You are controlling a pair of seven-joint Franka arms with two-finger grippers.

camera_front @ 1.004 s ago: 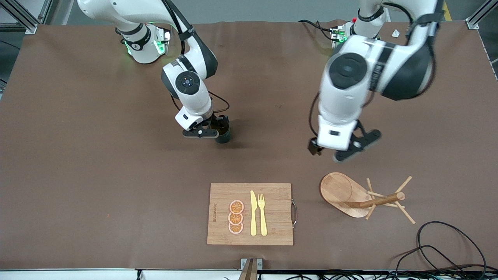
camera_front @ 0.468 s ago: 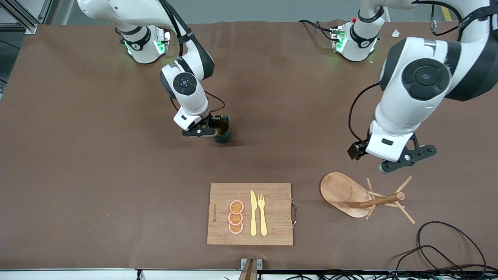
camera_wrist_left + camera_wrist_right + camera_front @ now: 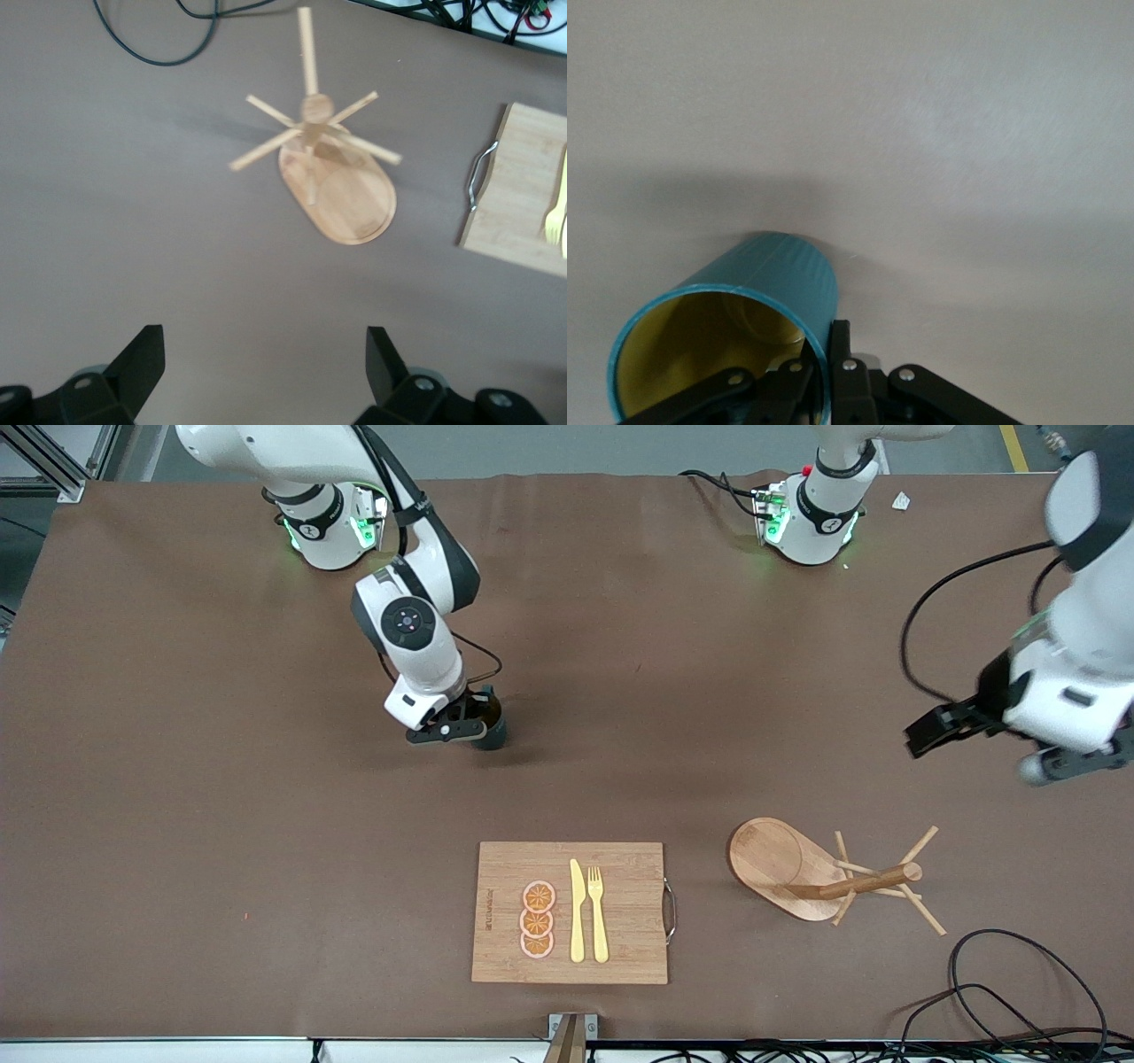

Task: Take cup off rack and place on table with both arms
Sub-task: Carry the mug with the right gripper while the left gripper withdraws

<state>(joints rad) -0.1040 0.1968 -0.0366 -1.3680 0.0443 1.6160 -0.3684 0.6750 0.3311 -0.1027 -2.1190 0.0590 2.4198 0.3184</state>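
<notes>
The teal-green cup [image 3: 494, 732] with its yellow inside [image 3: 700, 345] sits low over the table [image 3: 221, 824], near the middle and farther from the front camera than the cutting board. My right gripper [image 3: 483, 717] is shut on the cup's wall [image 3: 784, 274], one finger inside the rim and one outside [image 3: 824, 372]. Whether the cup touches the table I cannot tell. The wooden rack [image 3: 828, 877] stands bare toward the left arm's end [image 3: 341, 190]. My left gripper [image 3: 970, 755] hangs open and empty [image 3: 261, 354], up in the air at the left arm's end.
A wooden cutting board [image 3: 567, 912] lies near the front edge with orange slices [image 3: 537, 921], a yellow knife [image 3: 577, 912] and a fork [image 3: 597, 912] on it. Black cables [image 3: 1019, 974] loop at the front corner near the rack.
The right gripper has shut on the cup's wall and shifted it slightly toward the right arm's end. The left arm has swung away from above the rack toward its own end of the table.
</notes>
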